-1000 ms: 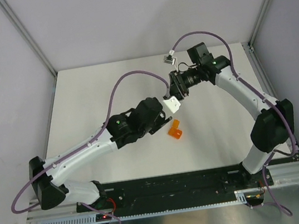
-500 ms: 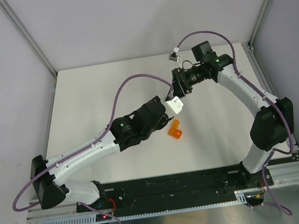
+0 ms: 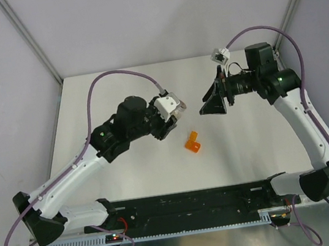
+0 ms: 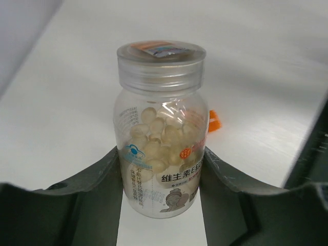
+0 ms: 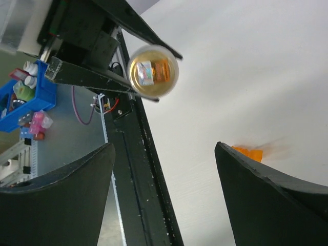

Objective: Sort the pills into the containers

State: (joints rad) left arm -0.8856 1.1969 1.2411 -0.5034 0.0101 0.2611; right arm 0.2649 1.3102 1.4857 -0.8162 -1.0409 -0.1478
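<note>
My left gripper [image 4: 160, 154] is shut on a clear bottle [image 4: 160, 133] full of pale yellowish pills [image 4: 154, 138]. The bottle is held roughly sideways between the fingers with its clear cap [image 4: 161, 64] on. In the top view the left gripper [image 3: 173, 120] hangs over the middle of the table. The right gripper [image 3: 206, 104] is open and empty, a short way to its right. In the right wrist view the open right gripper [image 5: 164, 148] faces the bottle [image 5: 153, 72] end-on, well apart from it. The orange two-cell container [image 3: 192, 143] lies on the table below both grippers, and also shows as the container [image 4: 214, 122] and the container [image 5: 248, 152].
The white table [image 3: 104, 95] is bounded by grey walls with metal corner posts. A black base rail [image 3: 189, 203] runs along the near edge. A blue bin [image 5: 25, 97] of small items sits off the table beyond that rail.
The right gripper has opened and drawn back to the right, away from the bottle's top. The left arm has risen a little and turned with the bottle still in its grip.
</note>
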